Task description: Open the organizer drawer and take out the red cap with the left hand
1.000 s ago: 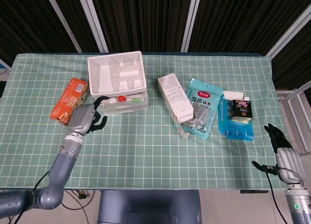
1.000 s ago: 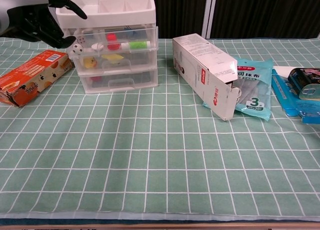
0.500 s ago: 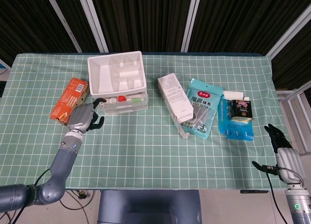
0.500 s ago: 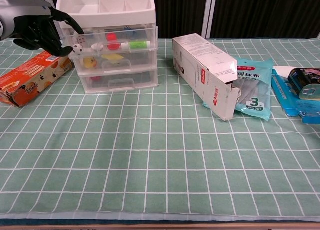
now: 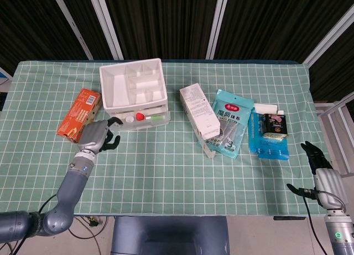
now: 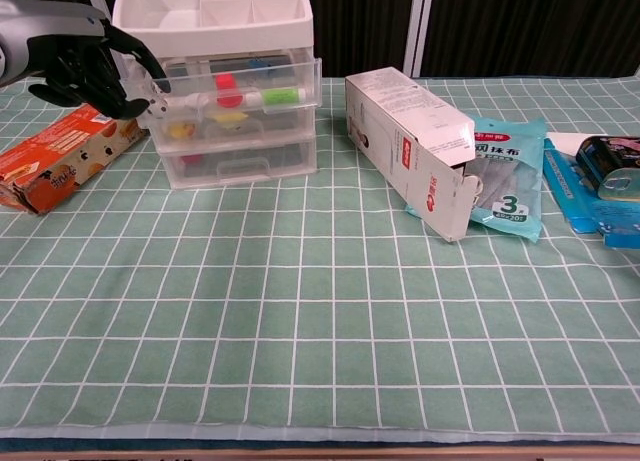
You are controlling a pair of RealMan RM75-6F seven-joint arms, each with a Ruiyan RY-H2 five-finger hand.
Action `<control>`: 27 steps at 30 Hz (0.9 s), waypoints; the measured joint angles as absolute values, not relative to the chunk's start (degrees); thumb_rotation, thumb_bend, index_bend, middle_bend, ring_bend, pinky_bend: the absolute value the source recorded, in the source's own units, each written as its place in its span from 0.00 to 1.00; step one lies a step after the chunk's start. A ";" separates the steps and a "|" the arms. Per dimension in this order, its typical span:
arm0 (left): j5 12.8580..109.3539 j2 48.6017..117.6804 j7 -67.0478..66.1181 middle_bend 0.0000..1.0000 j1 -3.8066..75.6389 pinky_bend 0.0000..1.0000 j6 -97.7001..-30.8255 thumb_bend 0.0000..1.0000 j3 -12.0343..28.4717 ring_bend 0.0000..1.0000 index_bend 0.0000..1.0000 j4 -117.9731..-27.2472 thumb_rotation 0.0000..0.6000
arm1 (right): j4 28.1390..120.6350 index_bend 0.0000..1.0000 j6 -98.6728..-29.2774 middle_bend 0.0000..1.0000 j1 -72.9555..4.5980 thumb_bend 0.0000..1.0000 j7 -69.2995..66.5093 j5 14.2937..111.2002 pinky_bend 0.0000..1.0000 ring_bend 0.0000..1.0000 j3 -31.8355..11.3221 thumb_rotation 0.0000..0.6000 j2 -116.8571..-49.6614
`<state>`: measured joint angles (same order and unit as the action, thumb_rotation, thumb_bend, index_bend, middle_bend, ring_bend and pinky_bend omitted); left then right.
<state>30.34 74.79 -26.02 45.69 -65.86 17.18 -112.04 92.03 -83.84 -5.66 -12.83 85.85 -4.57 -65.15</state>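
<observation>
Top drawer now pulled further out.
Left hand (image 6: 85,66) hooks its fingers on the organizer (image 6: 235,101) drawer (image 6: 240,93) corner; red cap (image 6: 226,82) inside beside a green marker (image 6: 275,97). Right hand (image 5: 321,164) idle, holding nothing.

Organizer (image 6: 240,131) clear glossy plastic; tablecloth (image 6: 300,311) matt woven cloth; white box (image 6: 410,146) smooth cardboard.

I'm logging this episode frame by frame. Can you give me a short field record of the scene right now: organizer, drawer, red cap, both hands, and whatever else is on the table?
organizer: white, clear drawers, back left on green checked cloth
top drawer: pulled partly out
red cap: inside the top drawer, not taken
left hand: at the drawer's left front corner, holding no item
right hand: raised at the table's right edge, holding nothing
other items: orange box, white carton, teal packet, blue packs
</observation>
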 measured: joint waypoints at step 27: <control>30.20 69.50 -23.49 1.00 46.07 1.00 -62.39 0.45 15.02 1.00 0.34 -120.37 1.00 | 92.06 0.00 -84.09 0.00 -5.54 0.01 -12.73 85.98 0.21 0.00 -4.58 1.00 -65.15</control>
<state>30.20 69.50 -23.49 46.07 -62.39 15.02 -120.37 92.06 -84.09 -5.54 -12.73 85.98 -4.58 -65.15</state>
